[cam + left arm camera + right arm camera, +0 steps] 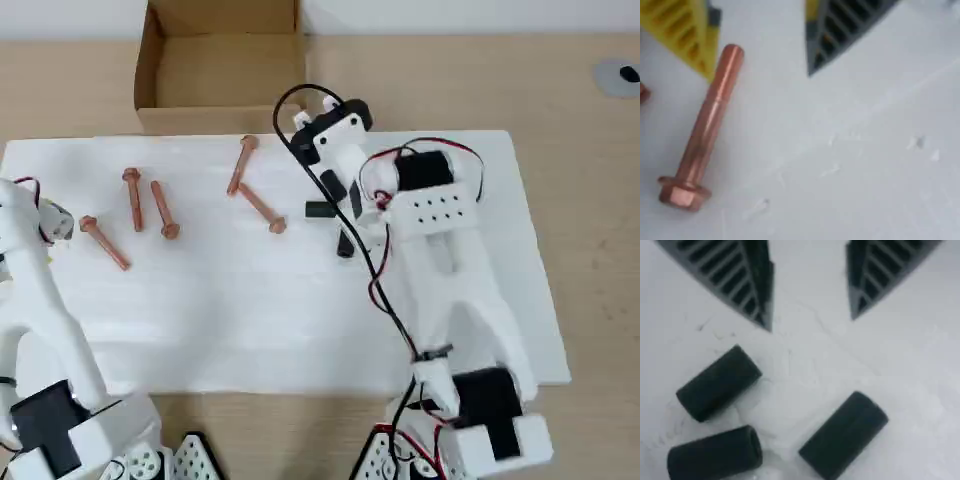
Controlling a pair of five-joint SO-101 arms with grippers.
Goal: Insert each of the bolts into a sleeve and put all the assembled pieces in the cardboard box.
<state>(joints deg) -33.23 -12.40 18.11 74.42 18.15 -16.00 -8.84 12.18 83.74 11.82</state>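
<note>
Several copper bolts lie on the white foam board (250, 320); the nearest to my left gripper (55, 222) is one bolt (104, 243), also seen close up as a bolt (702, 135). My left gripper (760, 72) hangs open just above that bolt's plain end, nothing between its fingers. Three black sleeves (717, 382) (715, 452) (842, 442) lie on the foam right beside my right gripper (810, 317), which is open and empty. From above, my right gripper (335, 175) hovers over two visible sleeves (320, 210) (345, 243). The cardboard box (220, 65) stands open at the back.
The foam board covers most of the wooden table (580, 180). Other bolts (132, 198) (164, 210) (241, 163) (263, 208) lie between the two arms. Red and black cables (380, 270) run along the right arm. A small grey disc (618, 76) sits at the far right.
</note>
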